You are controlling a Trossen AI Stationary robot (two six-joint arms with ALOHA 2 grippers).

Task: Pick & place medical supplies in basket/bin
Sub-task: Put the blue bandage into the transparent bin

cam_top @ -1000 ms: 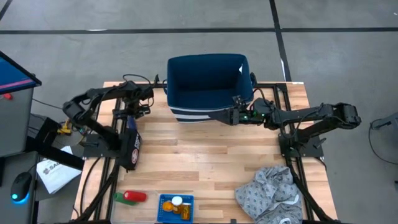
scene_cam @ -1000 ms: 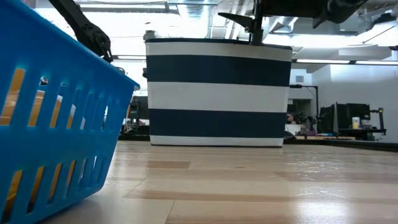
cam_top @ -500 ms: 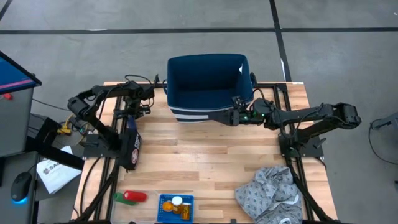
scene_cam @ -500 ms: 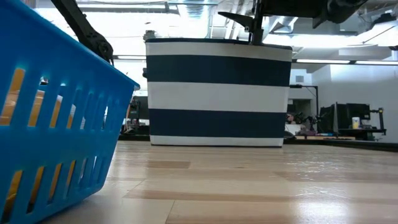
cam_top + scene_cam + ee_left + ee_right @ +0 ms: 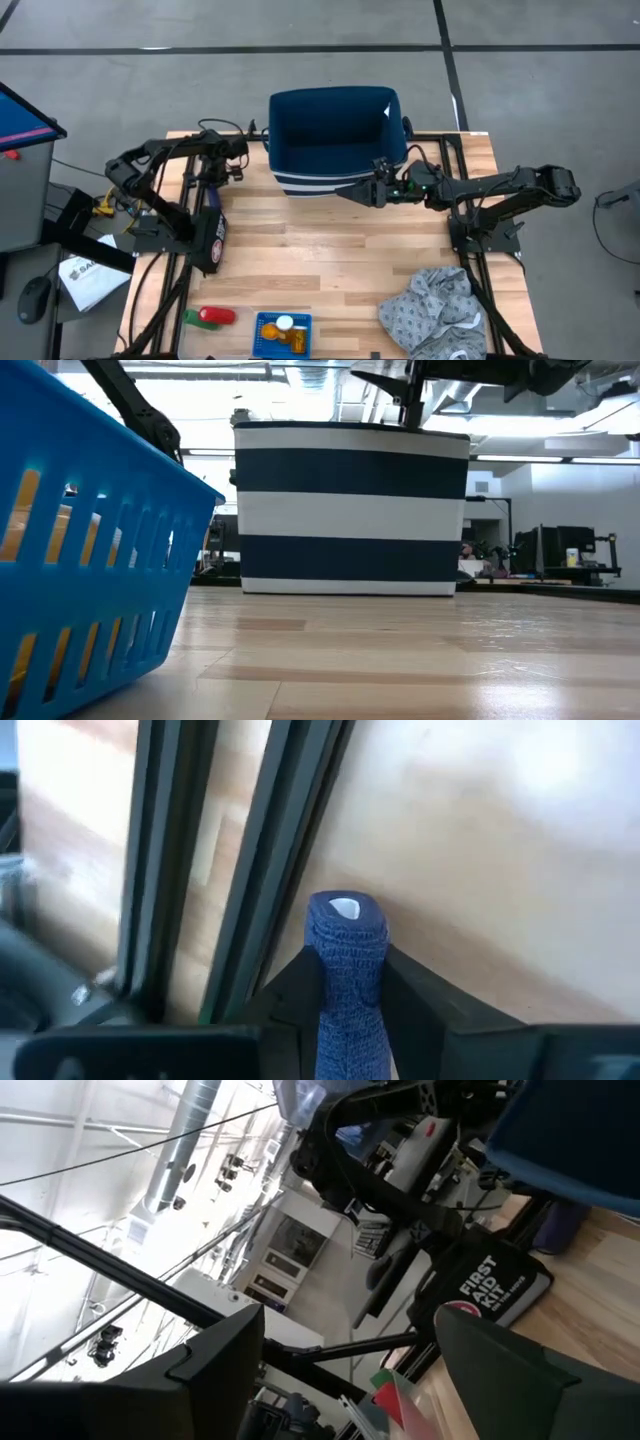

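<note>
A dark-blue wrapped roll (image 5: 346, 982) with a white core stands between the fingers of my left gripper (image 5: 350, 958), which is shut on it over the table's far left part (image 5: 236, 168). My right gripper (image 5: 352, 190) hangs open and level at the near side of the navy white-striped tub (image 5: 335, 140), with nothing between its fingers (image 5: 350, 1340). The small bright-blue basket (image 5: 283, 335) stands at the near edge, holding orange pill bottles, one white-capped. A red cylinder (image 5: 216, 316) and a green piece (image 5: 190, 317) lie on the table to its left. My left gripper pinches the roll's two sides (image 5: 326, 988) between its two fingers (image 5: 412, 1005). It comes steeply from above, and the roll lies along the fingers. The roll's white-cored end (image 5: 345, 908) sticks out past the fingertips. Whether that end touches the table, I cannot tell.
A black first-aid bag (image 5: 212, 235) lies by the left arm's frame rails (image 5: 250, 850). A crumpled grey cloth (image 5: 440, 310) covers the near right corner. In the low view the basket (image 5: 90, 560) fills the left and the tub (image 5: 350, 510) stands behind bare wood.
</note>
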